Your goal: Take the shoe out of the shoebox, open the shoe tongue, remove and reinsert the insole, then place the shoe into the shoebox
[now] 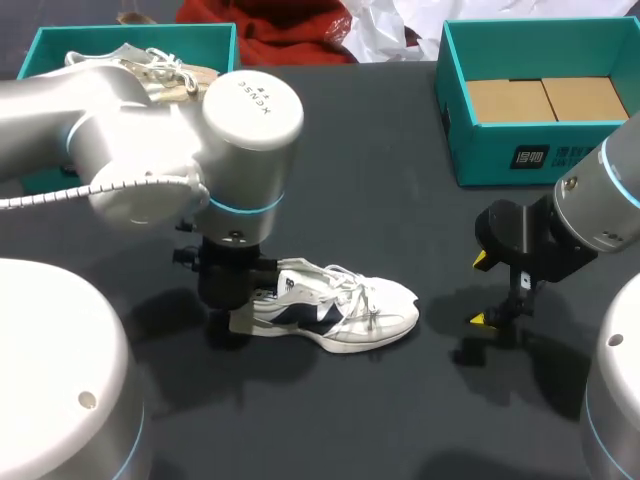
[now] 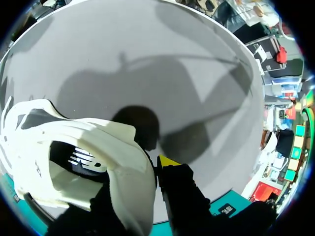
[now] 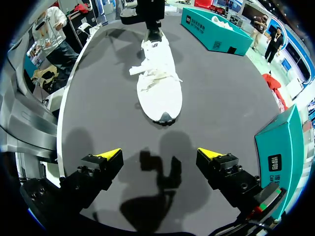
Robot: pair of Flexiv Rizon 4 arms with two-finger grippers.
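Shoe (image 1: pixel 345 310) is out of the shoebox (image 1: pixel 530 150) and sits on the counter (image 1: pixel 400 200), left claw (image 2: pixel 142 182) pinching its heel collar, right claw (image 3: pixel 160 155) wide open, empty, well off the toe; tongue, insole, reboxing look undone.

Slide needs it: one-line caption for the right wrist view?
Open right gripper faces the toe of the white shoe on the dark table; left gripper clamps its heel.
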